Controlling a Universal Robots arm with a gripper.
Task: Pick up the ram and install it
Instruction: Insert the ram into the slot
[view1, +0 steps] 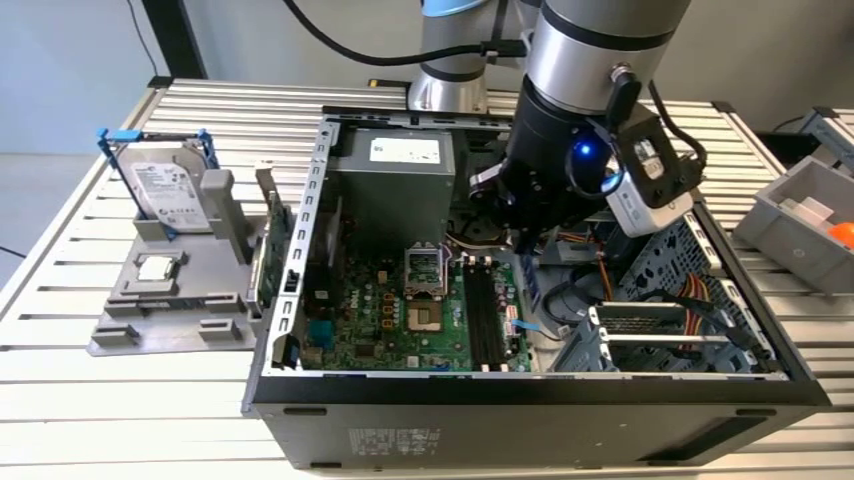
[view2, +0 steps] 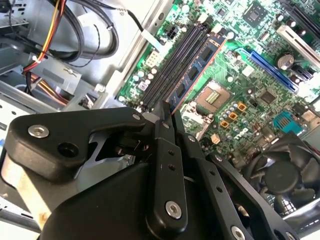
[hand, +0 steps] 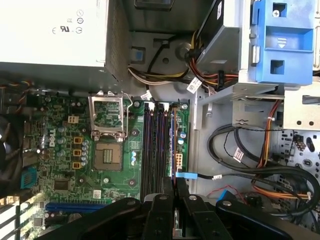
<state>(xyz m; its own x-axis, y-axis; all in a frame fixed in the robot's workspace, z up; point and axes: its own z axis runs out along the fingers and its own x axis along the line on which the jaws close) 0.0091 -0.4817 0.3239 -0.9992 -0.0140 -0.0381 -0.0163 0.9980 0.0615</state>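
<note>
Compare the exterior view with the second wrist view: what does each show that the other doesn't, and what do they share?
Exterior view: the hard drive on its stand and a grey bin, both outside the case. Second wrist view: the ram standing on edge along the black slots, chips visible, with the pincer at its near end. Both: the motherboard and its CPU socket.
</note>
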